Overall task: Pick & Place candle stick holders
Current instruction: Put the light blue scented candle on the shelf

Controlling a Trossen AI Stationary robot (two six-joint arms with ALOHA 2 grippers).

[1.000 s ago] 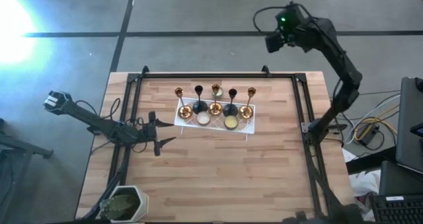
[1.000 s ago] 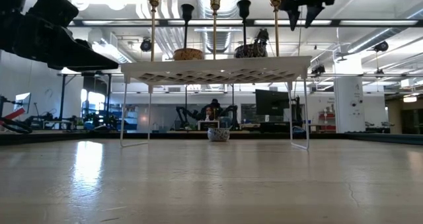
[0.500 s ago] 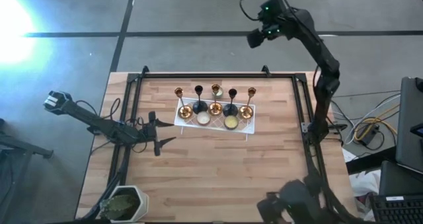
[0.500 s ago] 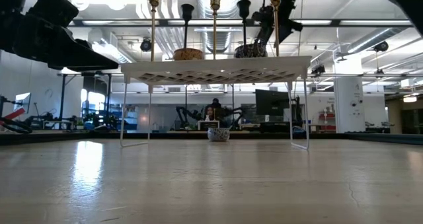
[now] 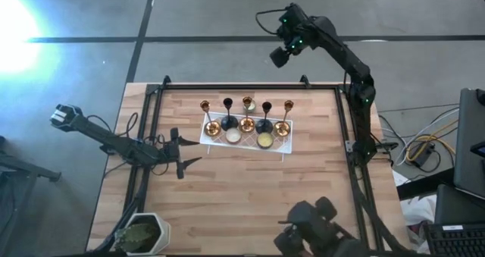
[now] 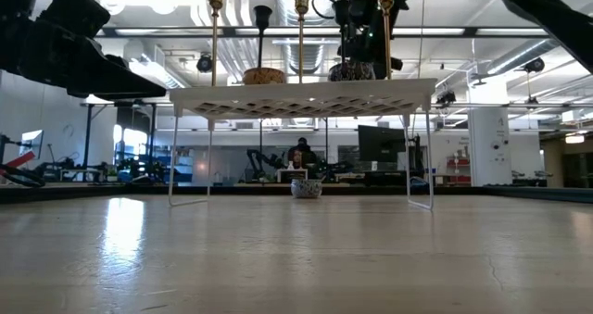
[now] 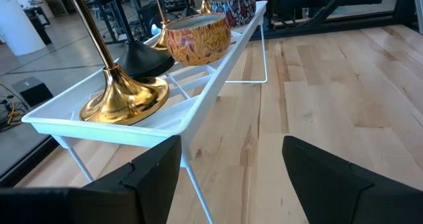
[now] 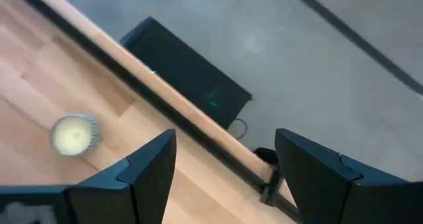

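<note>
Five slim candle stick holders, gold [image 5: 213, 127], black [image 5: 229, 123], gold [image 5: 246, 125], black [image 5: 264, 126] and gold [image 5: 281, 129], stand upright on their round bases on the white lattice tray [image 5: 248, 145]. In the left wrist view the leftmost gold base [image 7: 125, 98] and a black base [image 7: 145, 59] show. My left gripper [image 5: 186, 149] [image 7: 231, 178] is open and empty, over the table just left of the tray. My right gripper [image 5: 279, 57] [image 8: 225, 178] is open and empty, raised high over the table's far edge.
Two pale tealights [image 5: 233, 136] [image 5: 264, 140] sit on the tray's near side, in patterned tins. Black frame rails [image 5: 352, 136] run along the table's sides. A potted plant [image 5: 144, 233] stands at the near left corner. A dark blurred shape [image 5: 314, 228] is at the near edge.
My right gripper, high up, has swung toward the table's left along the far edge, passing behind the rightmost gold holder in the low view. The dark shape has come in at the near edge and moved left. The holders have kept still.
</note>
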